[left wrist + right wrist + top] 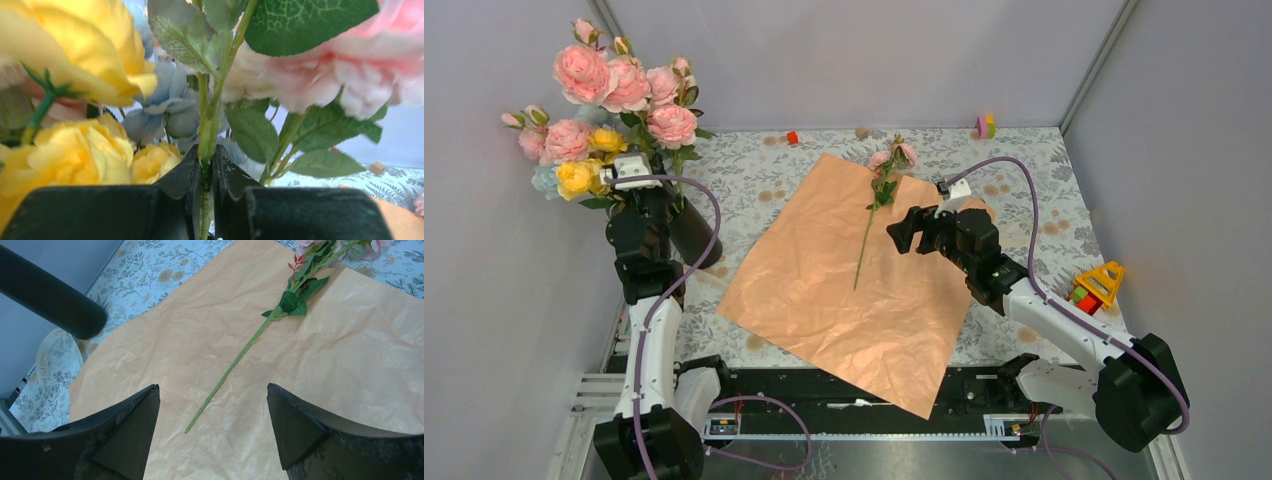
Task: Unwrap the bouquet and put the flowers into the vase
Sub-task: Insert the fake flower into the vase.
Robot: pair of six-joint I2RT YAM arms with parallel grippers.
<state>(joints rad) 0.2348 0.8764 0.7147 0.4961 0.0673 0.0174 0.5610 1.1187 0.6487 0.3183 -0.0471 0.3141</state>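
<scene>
Over at the left edge of the tabletop point(1024, 160), most of the flowers point(614, 100) are bunching up above the vase point(692, 232), a plain matte black cylinder. Pink heads are sitting on top, with yellow and pale blue ones lower down among green leaves. The left hand point(207, 185) is covering the vase's mouth, and its fingers are pinching together on one green stem point(210, 115).

The wrapping paper point(844, 290) is lying flat and crinkled in the middle, peach-orange side up. One last rose point(876, 205) is lying on it, its pink head reaching past the far edge and its long thin stem pointing back towards the arms.

The right hand point(212, 415) is hovering above the paper just beside that rose, fingers spread wide apart and gripping nothing.
</scene>
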